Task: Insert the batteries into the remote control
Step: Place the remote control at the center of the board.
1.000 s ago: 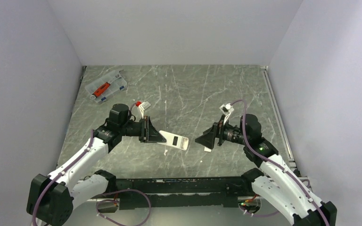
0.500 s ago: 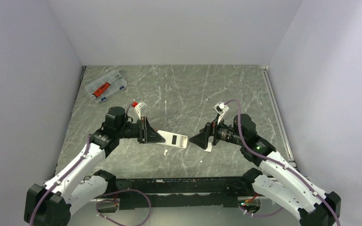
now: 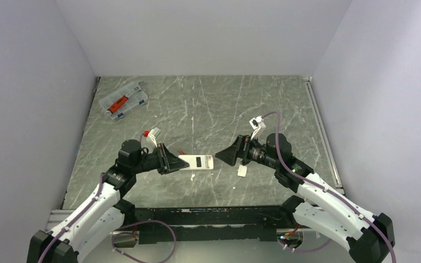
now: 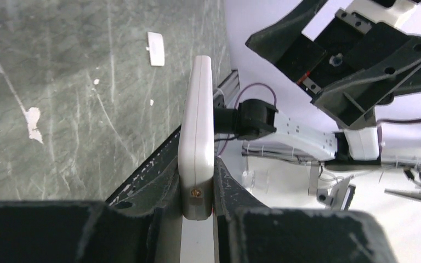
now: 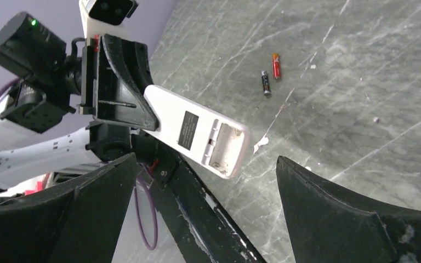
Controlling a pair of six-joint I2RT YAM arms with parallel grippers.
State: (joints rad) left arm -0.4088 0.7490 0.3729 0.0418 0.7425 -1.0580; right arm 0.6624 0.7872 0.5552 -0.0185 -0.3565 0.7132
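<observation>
My left gripper [image 3: 169, 160] is shut on the white remote control [image 3: 196, 161] and holds it above the table, labelled back up. In the right wrist view the remote [image 5: 200, 130] shows a dark label and an open, empty battery compartment at its free end. In the left wrist view it [image 4: 197, 126] is edge-on between my fingers [image 4: 196, 176]. Two batteries [image 5: 270, 74] lie side by side on the table beyond the remote. My right gripper [image 3: 225, 156] is open and empty, its jaws [image 5: 205, 159] wide, facing the remote's free end.
A small loose white square piece [image 3: 242, 171] lies on the table under the right gripper; it also shows in the left wrist view [image 4: 155, 56]. A clear plastic case [image 3: 123, 101] with a red tool sits at the far left. The black front rail [image 3: 208, 211] runs along the near edge.
My left arm has turned the remote a little and held it in about the same place. My right gripper has moved left and forward, close to the remote's free end.
</observation>
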